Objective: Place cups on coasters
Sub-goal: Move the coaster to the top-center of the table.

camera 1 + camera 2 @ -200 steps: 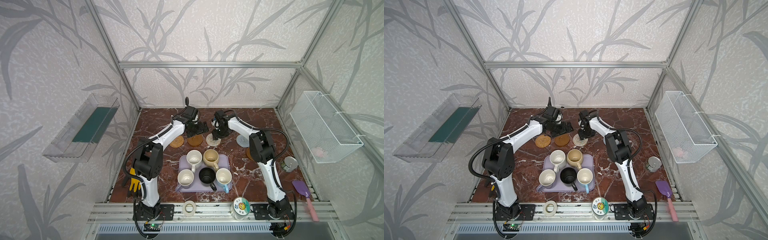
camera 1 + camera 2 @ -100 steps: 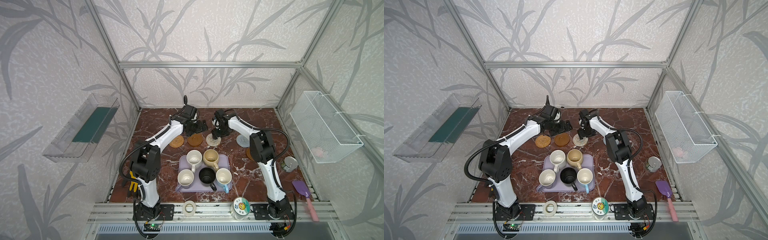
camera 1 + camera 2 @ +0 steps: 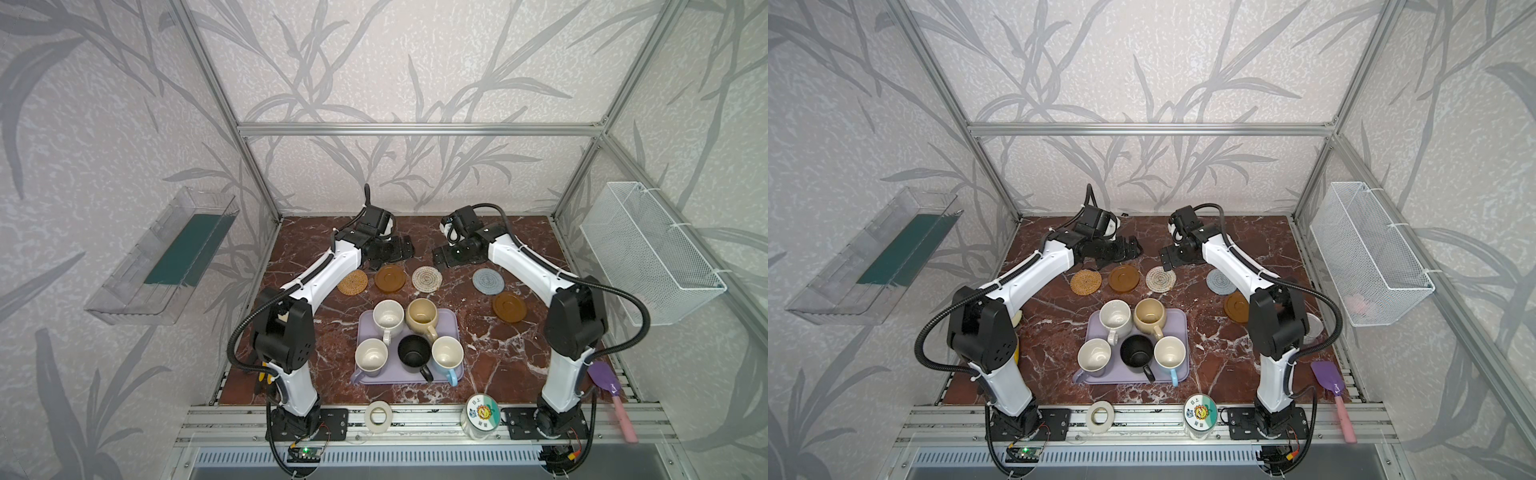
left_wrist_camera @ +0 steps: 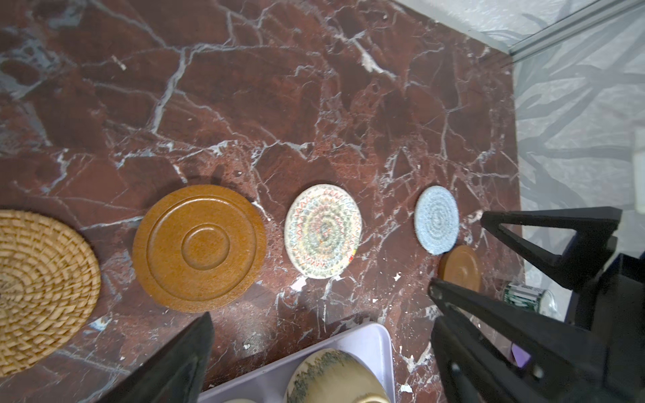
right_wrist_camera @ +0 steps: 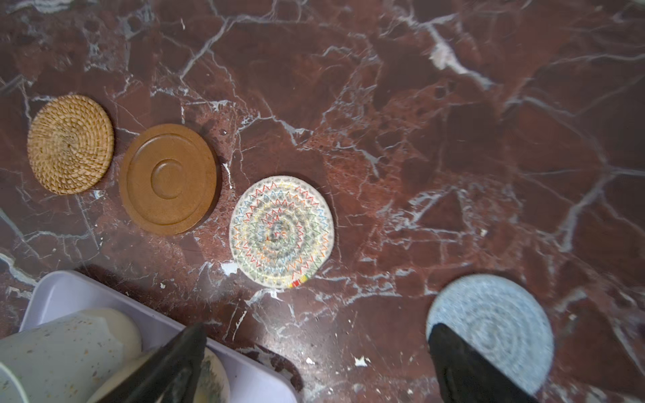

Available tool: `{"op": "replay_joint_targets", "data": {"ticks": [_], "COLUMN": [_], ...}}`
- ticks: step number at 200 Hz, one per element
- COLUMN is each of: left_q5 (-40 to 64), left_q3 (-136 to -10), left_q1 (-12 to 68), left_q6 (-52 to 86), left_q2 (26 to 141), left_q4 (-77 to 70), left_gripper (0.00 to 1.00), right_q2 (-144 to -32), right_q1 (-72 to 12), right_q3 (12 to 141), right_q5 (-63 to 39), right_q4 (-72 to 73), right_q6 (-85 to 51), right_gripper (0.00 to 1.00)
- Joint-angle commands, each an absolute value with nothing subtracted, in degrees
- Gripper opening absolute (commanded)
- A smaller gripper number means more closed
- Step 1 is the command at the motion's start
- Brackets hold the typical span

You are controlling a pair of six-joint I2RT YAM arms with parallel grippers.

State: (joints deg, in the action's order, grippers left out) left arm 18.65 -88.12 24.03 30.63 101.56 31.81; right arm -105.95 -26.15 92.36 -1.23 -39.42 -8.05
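Five cups are crowding the lavender tray near the bench's front edge, handles nearly touching; five coasters are lying bare behind. Left gripper and right gripper are hanging wide open, empty; a lift is risking nudging neighbours.

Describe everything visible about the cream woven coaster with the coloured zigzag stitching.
The cream woven coaster is a flat round disc of coiled cord, wound in a spiral and stitched over with zigzags of red, blue, green and yellow thread; a short red-and-yellow tag marks its edge. It lies flat on the marble table, third in a row, between a brown wooden coaster and a grey-blue woven coaster, touching neither. No cup stands on it, and no gripper touches it.
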Motion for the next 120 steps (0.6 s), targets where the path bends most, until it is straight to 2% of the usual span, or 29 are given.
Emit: {"op": "replay_joint_targets", "data": {"ticks": [1,45,120], "left_q5": [22.5,22.3,21.3], "left_q3": [-88.0,-90.6,-92.7], "left_q1": [24.4,26.2,28.1], "left_q6": [27.3,24.2,26.1], "left_q2": [98.9,101.4,106.4], "left_q4": [29.5,32.3,33.7], "left_gripper": [0.99,0.99,0.99], "right_q2": [-102.5,-101.9,-112.8], "right_q1": [-22.6,-14.9,-9.4], "right_q3": [86.5,80.1,84.0], "right_q5": [1.1,-1.7,-0.4], "right_q4": [-35.6,-35.1,-39.5], "right_q6": [-9.2,-10.7,-9.0], "right_gripper": [0.99,0.99,0.99]}}
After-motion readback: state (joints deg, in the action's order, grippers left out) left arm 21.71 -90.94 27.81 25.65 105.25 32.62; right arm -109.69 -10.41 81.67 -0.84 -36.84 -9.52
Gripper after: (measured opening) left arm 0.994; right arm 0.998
